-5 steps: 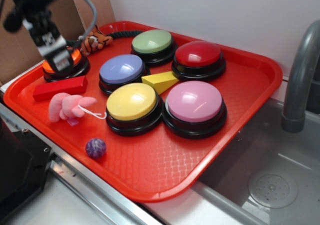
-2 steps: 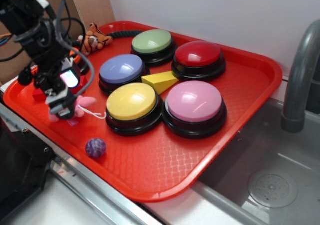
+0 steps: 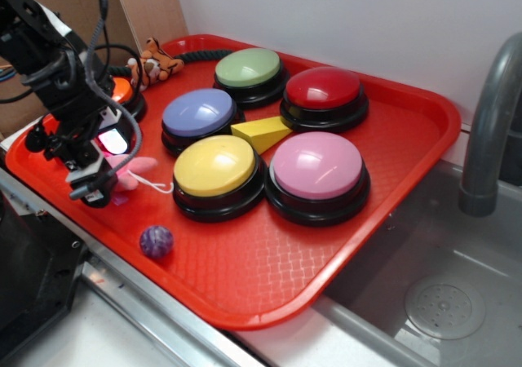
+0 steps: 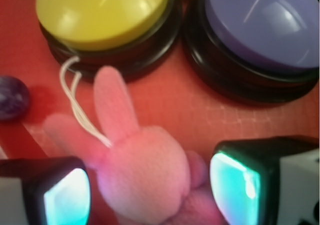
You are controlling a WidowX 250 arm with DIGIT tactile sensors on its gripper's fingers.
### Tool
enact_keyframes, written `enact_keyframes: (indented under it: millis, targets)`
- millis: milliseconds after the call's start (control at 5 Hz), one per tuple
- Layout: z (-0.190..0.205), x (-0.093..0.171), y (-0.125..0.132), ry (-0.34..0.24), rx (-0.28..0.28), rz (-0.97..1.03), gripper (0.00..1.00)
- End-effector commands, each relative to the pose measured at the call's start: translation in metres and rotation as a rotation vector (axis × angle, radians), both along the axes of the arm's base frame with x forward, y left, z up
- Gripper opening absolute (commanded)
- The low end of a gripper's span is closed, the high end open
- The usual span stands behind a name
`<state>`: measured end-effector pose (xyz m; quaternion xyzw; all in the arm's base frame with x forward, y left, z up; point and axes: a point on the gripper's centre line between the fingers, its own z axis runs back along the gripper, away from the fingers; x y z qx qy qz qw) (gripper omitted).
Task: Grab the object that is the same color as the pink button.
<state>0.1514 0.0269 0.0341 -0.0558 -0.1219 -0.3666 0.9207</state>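
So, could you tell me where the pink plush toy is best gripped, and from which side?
Grip the toy across its plump round body, coming straight down from above. The tool already straddles that bulge with its fingers open on either side; the thin ears and string would likely slip.

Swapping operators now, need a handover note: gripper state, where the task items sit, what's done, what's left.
Gripper: open, down at tray level, one finger on each side of the pink plush toy; not closed yet.
Pink plush toy: on the red tray near its left front, beside the yellow button; its white string loop trails toward that button.
Pink button: front right of the button cluster, untouched.
Done: approach and alignment.
Left: close on the toy, lift.
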Motion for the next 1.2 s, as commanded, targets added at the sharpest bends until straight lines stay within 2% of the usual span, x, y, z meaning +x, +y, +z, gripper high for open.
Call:
enact_keyframes:
  millis: [0, 200, 600, 800, 1000]
  targets:
    - [-0.01, 0.006, 0.001, 0.022, 0.046, 0.041, 0.04]
    - [-0.012, 0.007, 0.002, 0.034, 0.054, 0.063, 0.0]
    - [0.01, 0.012, -0.006, 0.108, 0.069, 0.293, 0.0]
    - [0.036, 0.023, -0.019, 0.188, 0.012, 0.5, 0.0]
    - [0.062, 0.04, -0.04, 0.209, -0.026, 0.635, 0.0]
